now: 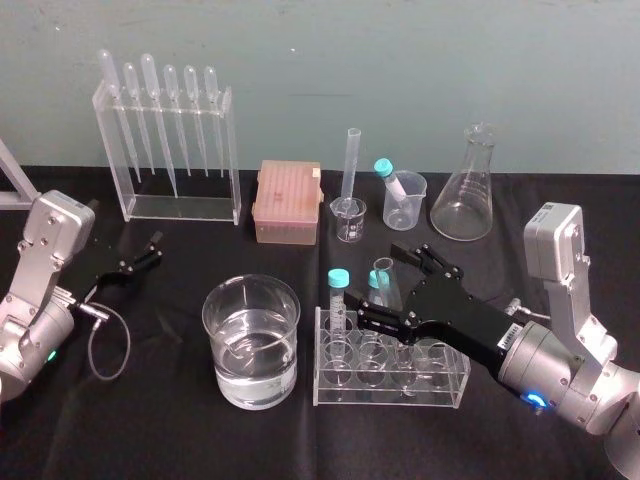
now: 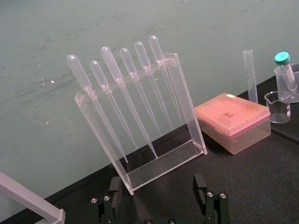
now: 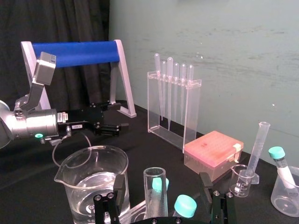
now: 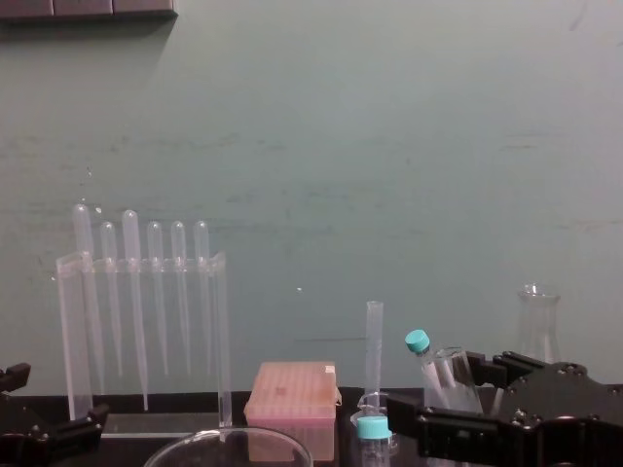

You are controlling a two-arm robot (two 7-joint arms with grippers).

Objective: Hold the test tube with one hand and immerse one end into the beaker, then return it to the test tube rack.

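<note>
- Test tube [image 3: 155, 191]: lower end hidden. In the head view the right gripper [image 1: 380, 285] covers it, and the right wrist view cuts it off at the frame edge. Cannot tell whether it is seated in a well.
- Visible part of the test tube leans to the left with its mouth open, over the back row of the test tube rack [image 1: 390, 380].
- Beaker [image 1: 250, 340]: in the chest view just its rim arc shows, at the bottom edge. In the head view it is part-filled with clear liquid and stands just beside the rack, on the robot's left of it.
- Rack also carries a blue-capped tube [image 1: 338, 290] at its left end, near the test tube.
- Behind, along the wall: pipette stand [image 1: 170, 140], pink tip box [image 1: 288, 203], graduated cylinder [image 1: 352, 165] behind a small beaker [image 1: 348, 220], plastic cup [image 1: 405, 198] holding a tilted capped tube, and conical flask [image 1: 465, 190].
- Right gripper reaches in from the right above the rack. Jaws are wide apart, one on either side of the test tube; the right wrist view shows a gap on both sides, no contact.
- Left gripper [image 1: 130, 268]: parked low over the black counter [image 1: 150, 430] at the left, well apart from the beaker. Jaws apart, empty.
</note>
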